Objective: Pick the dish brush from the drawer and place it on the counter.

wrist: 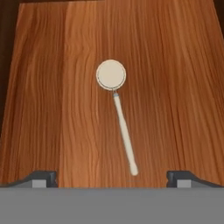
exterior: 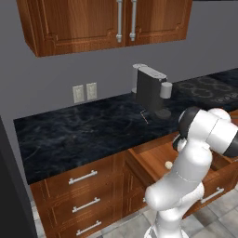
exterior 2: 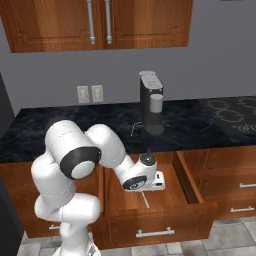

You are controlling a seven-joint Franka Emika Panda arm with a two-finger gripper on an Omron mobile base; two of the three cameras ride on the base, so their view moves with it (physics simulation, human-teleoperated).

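The drawer point(exterior 2: 190, 186) is pulled out under the black surface point(exterior: 83, 130). The dish brush point(wrist: 119, 114) lies flat on the wooden floor of the drawer. In the hand view, its round white head sits near the middle, and its thin stick runs down toward 5 o'clock. Nothing touches the brush.

The hand point(wrist: 111, 177) hangs over the drawer and looks straight down at the brush. Its two dark fingertips point(wrist: 41, 178) are spread wide apart, one at 7 o'clock and one at 5 o'clock in the hand view. The end of the stick lies between them, a bit closer to the 5 o'clock tip. The hand holds nothing.

In the right base view, the white arm bends down into the open drawer, and a bit of the stick pokes out below the hand point(exterior 2: 150, 187). In the left base view, the round head point(exterior: 168, 164) peeks out beside the arm.

A dark coffee machine point(exterior 2: 151, 102) stands on the surface behind the drawer.
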